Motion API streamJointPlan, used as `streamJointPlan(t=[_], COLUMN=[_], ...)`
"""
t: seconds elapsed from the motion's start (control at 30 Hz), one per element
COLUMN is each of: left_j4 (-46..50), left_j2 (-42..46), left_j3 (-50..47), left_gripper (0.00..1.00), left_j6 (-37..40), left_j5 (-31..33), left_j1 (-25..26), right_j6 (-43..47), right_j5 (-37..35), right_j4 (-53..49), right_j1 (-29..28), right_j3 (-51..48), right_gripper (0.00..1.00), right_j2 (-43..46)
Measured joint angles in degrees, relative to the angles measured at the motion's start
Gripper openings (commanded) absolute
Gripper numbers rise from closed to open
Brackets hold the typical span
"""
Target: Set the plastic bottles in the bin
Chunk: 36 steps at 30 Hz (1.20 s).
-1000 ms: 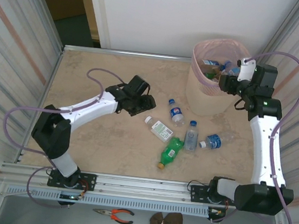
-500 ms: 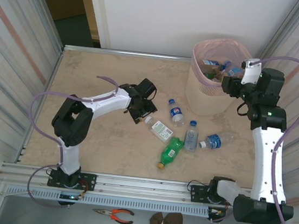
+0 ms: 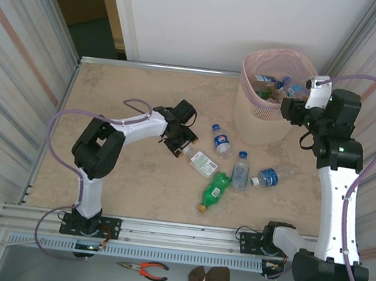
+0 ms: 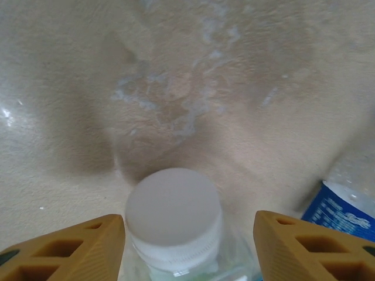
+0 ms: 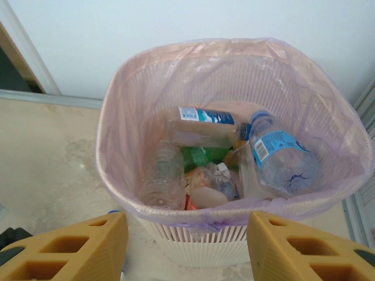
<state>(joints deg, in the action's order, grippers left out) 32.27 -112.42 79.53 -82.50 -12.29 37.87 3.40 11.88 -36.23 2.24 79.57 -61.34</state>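
The left claw (image 4: 188, 222) is released, its fingers either side of a white-capped bottle (image 4: 174, 208) lying mid-worktop (image 3: 112, 90), with a gap on the right. Four more bottles (image 3: 240, 171) lie just beyond it, toward the worktop's right edge. The right claw (image 5: 187, 218) hangs released over the part-filled bin (image 3: 255, 128) in the far right corner.

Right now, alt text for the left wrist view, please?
A white-capped bottle lies on the beige table, its cap between the open orange fingers of the left claw, not yet gripped. A blue-labelled bottle pokes in at the lower right edge.
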Motion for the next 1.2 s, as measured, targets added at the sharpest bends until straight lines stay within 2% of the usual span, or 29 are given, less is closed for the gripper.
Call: streamJointPlan(t=[0.13, 0.43, 0.77, 0.9, 1.2], left_j4=[-1.14, -2.64, -3.67, -4.57, -17.20], left_j2=[-0.81, -1.22, 0.81, 4.63, 17.31], left_j3=[-1.51, -1.68, -3.43, -4.44, -10.29], left_gripper=[0.56, 0.41, 0.38, 0.38, 0.36], left_j6=[-1.68, -3.26, -2.82, 0.11, 12.57], left_j5=[-0.83, -1.68, -0.52, 1.64, 2.89], left_j1=[0.00, -0.04, -1.44, -2.32, -4.17], right_j6=[0.00, 0.02, 0.02, 0.02, -1.60], right_j5=[-0.04, -0.09, -0.26, 0.24, 4.66], right_j4=[-0.09, -0.28, -0.17, 0.37, 3.45], right_j1=[-0.02, -0.57, -3.45, -6.14, -10.29], right_j3=[0.00, 0.00, 0.00, -0.20, -3.08], right_gripper=[0.54, 0.54, 0.54, 0.54, 0.56], right_j2=[0.00, 0.35, 1.18, 1.51, 3.17])
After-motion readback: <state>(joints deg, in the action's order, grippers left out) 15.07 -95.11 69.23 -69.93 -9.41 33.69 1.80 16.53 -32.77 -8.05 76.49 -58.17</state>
